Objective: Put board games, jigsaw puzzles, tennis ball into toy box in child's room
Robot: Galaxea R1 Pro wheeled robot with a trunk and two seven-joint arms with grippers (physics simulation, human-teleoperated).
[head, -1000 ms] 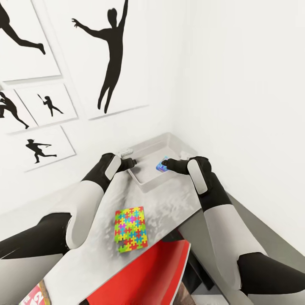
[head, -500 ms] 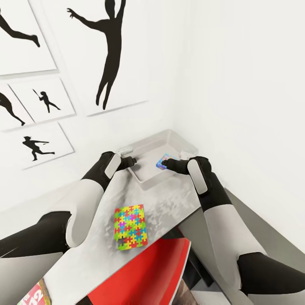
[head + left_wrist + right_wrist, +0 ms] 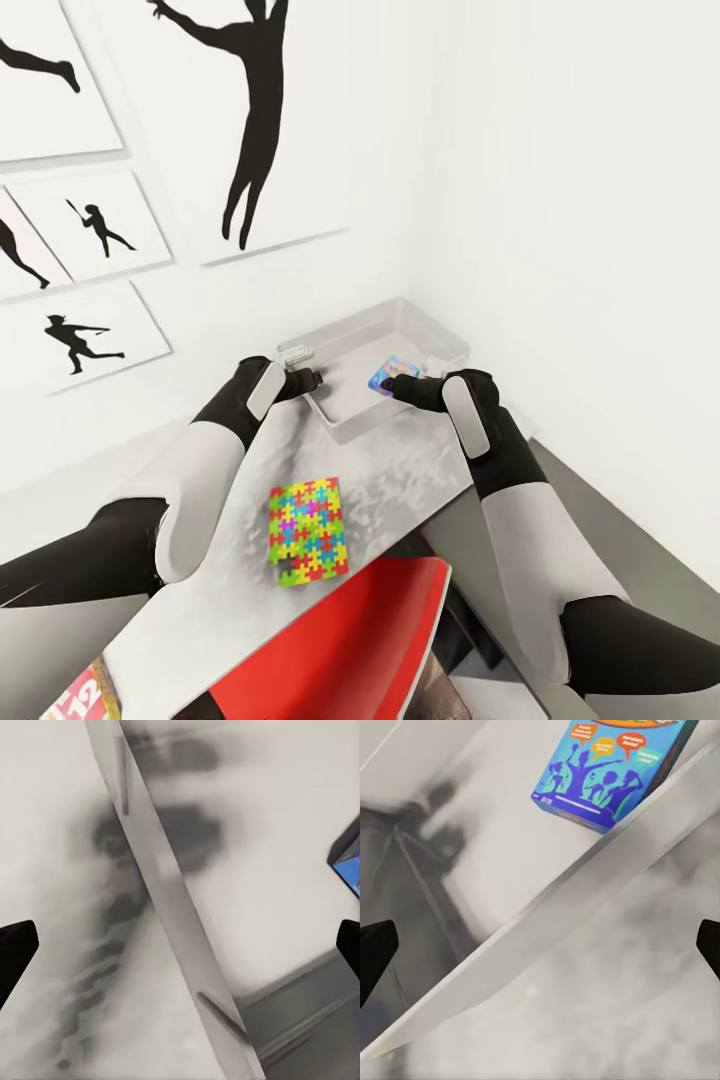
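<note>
Two grippers, both spread empty over toy box (image 3: 440, 345): left gripper (image 3: 180, 945) straddles its rim; blue board game (image 3: 611, 769) lies inside, just ahead of right gripper (image 3: 540, 945). Jigsaw puzzle (image 3: 308, 533) sits on table (image 3: 400, 470) behind both, left arm nearer.

Large white "2" on red box (image 3: 85, 695); blue game box (image 3: 615, 765) lettering illegible

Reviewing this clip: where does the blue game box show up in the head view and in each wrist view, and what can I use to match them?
Head view: the blue game box lies in the toy box, just ahead of the right gripper.
Left wrist view: a blue corner at the picture's edge, past the bin's wall.
Right wrist view: the printed box lies beyond the rim.
Shared landmark: the toy box's light grey rim.
</note>
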